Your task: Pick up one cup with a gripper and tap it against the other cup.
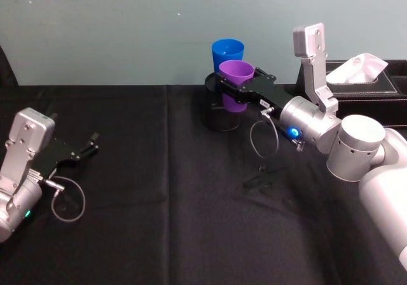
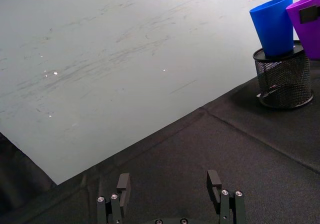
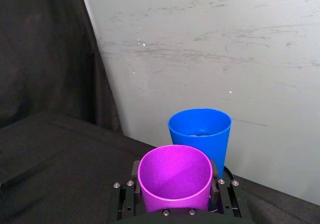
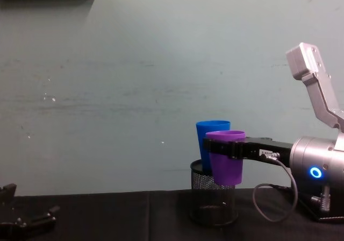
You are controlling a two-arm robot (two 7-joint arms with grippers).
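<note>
R gripper (image 1: 230, 81) jaws clamped on purple cup (image 1: 236, 85), upright, lifted; blue cup (image 1: 227, 53) just beyond, straight ahead on mesh holder (image 4: 213, 199). L gripper (image 1: 89, 146) jaws apart, parked on bench (image 1: 159, 202).

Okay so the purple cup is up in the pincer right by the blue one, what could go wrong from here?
1. The blue cup stands tall on the black mesh pen holder; a hard tap from the purple cup could tip it or shift the holder.
2. The right pincer holds the tapered purple cup by its sides, so a knock might make it slip.

The left pincer rests open, far off.
</note>
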